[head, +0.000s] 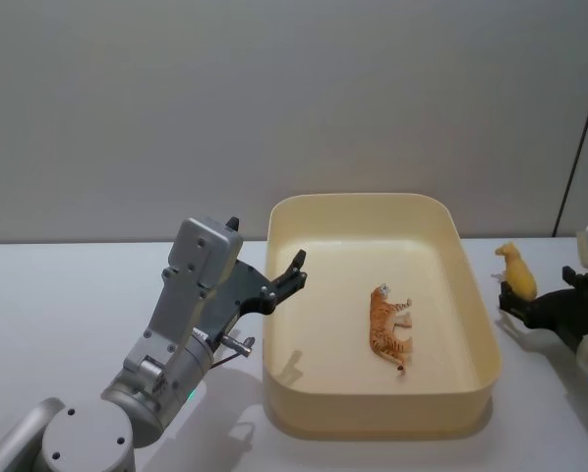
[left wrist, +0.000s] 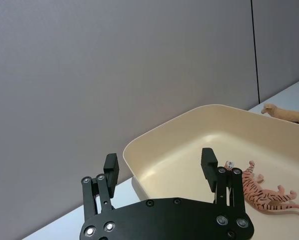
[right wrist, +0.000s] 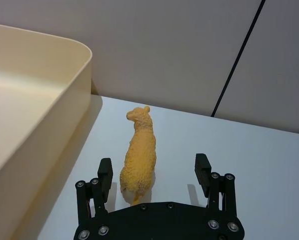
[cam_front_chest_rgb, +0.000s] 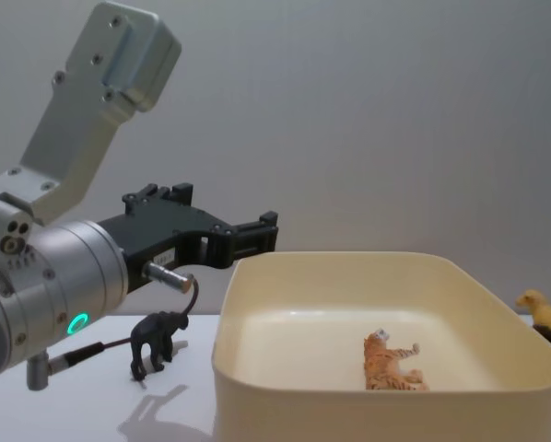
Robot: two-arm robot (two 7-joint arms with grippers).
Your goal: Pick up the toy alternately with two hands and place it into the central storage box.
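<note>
The cream central storage box (head: 373,415) stands mid-table with an orange striped tiger toy (head: 389,329) lying on its floor. My left gripper (head: 292,274) hovers open and empty over the box's left rim; its fingers (left wrist: 111,168) are spread wide above that rim (left wrist: 154,137). A yellow woolly animal toy (right wrist: 139,150) stands upright on the table right of the box. My right gripper (right wrist: 154,171) is open, one finger on each side of the toy's rear. A black ape toy (cam_front_chest_rgb: 156,343) stands left of the box, under my left arm.
The box's wall (right wrist: 39,115) rises close beside the yellow toy (head: 516,270) and my right gripper (head: 515,303). A grey wall (head: 274,98) runs behind the white table (head: 58,295). My left arm's silver body with its green light (cam_front_chest_rgb: 73,322) hangs above the black ape toy.
</note>
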